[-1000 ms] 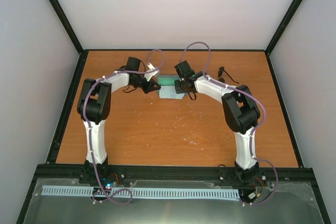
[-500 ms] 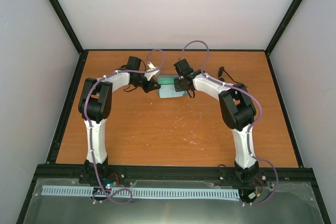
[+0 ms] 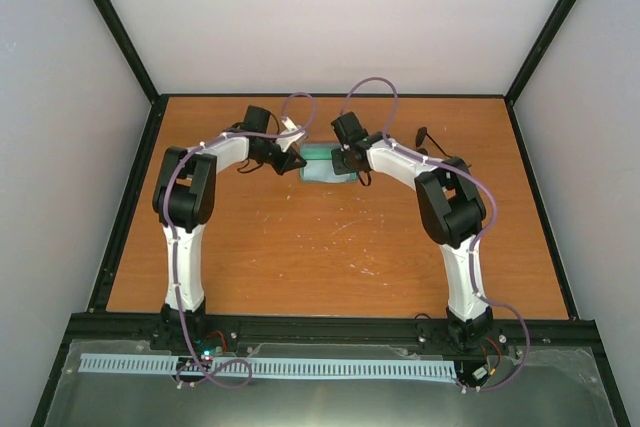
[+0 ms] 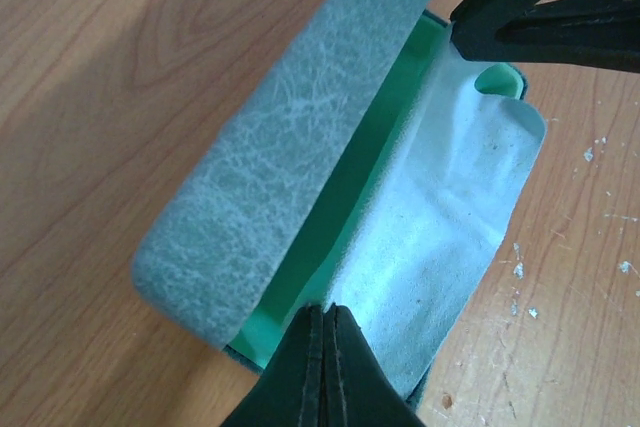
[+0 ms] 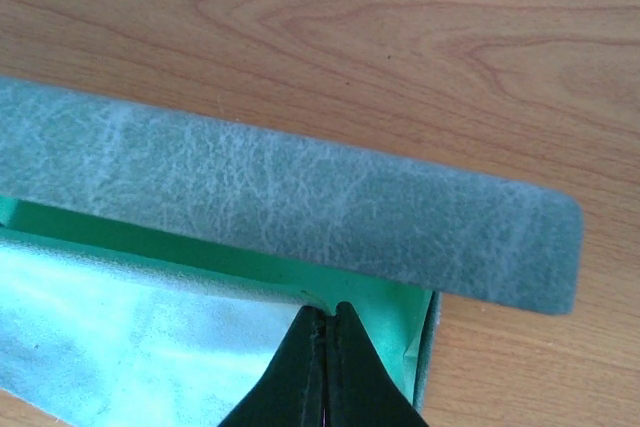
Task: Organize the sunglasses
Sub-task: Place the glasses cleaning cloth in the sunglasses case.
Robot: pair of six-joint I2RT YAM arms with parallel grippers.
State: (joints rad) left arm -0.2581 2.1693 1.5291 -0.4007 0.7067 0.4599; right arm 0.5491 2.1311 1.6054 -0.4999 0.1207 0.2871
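Sunglasses (image 3: 424, 137) are lying on the table (image 3: 300, 247) off to the right of the right tool (image 5: 325, 315), well apart from it. Their long axis is seeming to slant, though they are showing too small to be sure. Both tools are pinching shut on the light-blue cloth (image 4: 440, 197) over the open case (image 4: 290, 157), with the left tool (image 4: 323, 312) gripping the opposite end. The right arm is sitting nearer, so the reach is probably falling to it.
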